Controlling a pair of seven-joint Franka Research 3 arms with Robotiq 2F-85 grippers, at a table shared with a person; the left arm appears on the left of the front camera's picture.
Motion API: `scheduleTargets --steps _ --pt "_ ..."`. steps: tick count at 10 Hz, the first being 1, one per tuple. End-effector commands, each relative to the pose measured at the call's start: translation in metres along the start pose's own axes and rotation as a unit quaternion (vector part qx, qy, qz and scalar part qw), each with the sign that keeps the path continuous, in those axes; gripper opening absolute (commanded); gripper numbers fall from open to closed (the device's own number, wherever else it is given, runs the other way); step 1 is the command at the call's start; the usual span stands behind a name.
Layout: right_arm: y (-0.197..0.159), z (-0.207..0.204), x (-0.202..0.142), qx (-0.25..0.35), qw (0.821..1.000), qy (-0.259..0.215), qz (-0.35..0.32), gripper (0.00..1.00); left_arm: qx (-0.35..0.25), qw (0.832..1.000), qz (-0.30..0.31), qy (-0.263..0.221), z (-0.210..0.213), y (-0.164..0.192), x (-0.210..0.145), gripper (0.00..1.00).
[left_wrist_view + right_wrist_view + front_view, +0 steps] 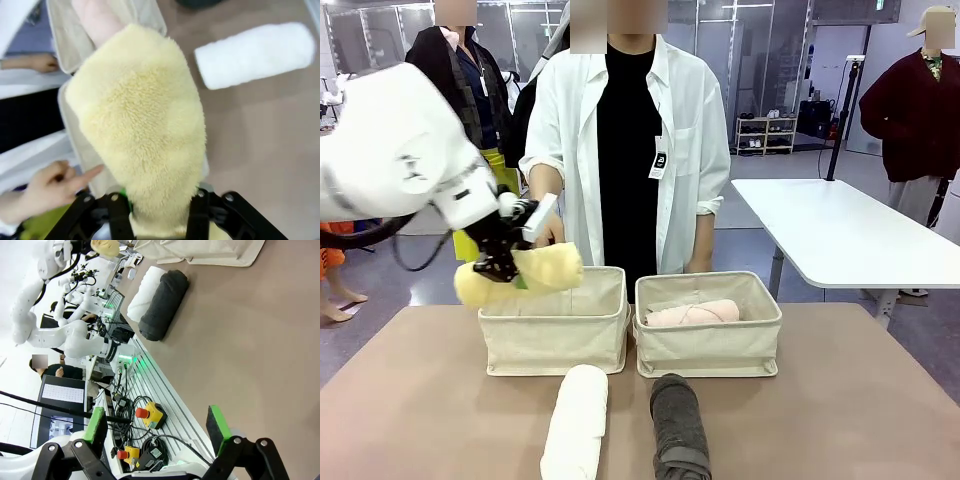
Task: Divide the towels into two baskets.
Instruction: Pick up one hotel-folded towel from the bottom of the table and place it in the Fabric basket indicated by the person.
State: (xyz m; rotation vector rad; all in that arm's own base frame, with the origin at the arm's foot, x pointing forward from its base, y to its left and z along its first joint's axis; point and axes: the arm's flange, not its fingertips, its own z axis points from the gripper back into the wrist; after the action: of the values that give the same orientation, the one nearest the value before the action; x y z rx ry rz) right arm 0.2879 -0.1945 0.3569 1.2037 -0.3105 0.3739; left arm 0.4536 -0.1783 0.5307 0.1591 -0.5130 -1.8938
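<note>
The left claw (159, 212) was clamped on the yellow towel (535, 270), holding it above the left end of the left basket (555, 340). The pink towel (692, 313) lay in the right basket (710, 350). The white towel (575, 420) and grey towel (678, 425) lay side by side on the near worktop (840, 400). The right claw (157, 427) hung apart, gripping nothing.

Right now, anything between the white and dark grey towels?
No. In the front view, bare tabletop separates the white towel and the dark grey towel.

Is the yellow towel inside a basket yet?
Not yet. The left end effector holds the yellow towel up over the left basket.
</note>
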Motion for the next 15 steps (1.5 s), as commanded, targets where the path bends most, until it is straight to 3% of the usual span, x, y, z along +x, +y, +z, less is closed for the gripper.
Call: scheduleTargets --steps 1,4,9,10,11,12,14,15 --pt "0.002 -0.002 -0.002 -0.001 1.000 -0.009 0.004 1.00 -0.022 0.999 -0.024 0.003 -0.014 0.046 0.004 0.40" --pt "0.002 -0.002 -0.002 -0.001 1.000 -0.009 0.004 1.00 -0.057 0.997 -0.046 0.033 -0.072 0.095 -0.001 0.40" --pt "0.002 -0.002 -0.002 -0.001 1.000 -0.009 0.004 1.00 -0.073 0.993 -0.089 0.039 -0.131 0.113 -0.019 0.44" --pt "0.002 -0.002 -0.002 -0.001 1.000 -0.009 0.004 1.00 -0.083 0.992 -0.079 0.053 -0.137 0.114 -0.021 0.63" --pt "0.002 -0.002 -0.002 -0.001 1.000 -0.009 0.004 1.00 -0.086 0.992 -0.076 0.059 -0.139 0.113 -0.020 0.65" --pt "0.002 -0.002 -0.002 -0.001 1.000 -0.009 0.004 1.00 -0.085 0.991 -0.073 0.078 -0.142 0.111 -0.020 0.85" --pt "0.002 -0.002 -0.002 -0.001 1.000 -0.009 0.004 1.00 -0.086 0.991 -0.052 0.093 -0.144 0.107 -0.022 1.00" --pt "0.002 -0.002 -0.002 -0.001 1.000 -0.009 0.004 1.00 -0.080 0.992 -0.031 0.090 -0.143 0.106 -0.026 1.00"
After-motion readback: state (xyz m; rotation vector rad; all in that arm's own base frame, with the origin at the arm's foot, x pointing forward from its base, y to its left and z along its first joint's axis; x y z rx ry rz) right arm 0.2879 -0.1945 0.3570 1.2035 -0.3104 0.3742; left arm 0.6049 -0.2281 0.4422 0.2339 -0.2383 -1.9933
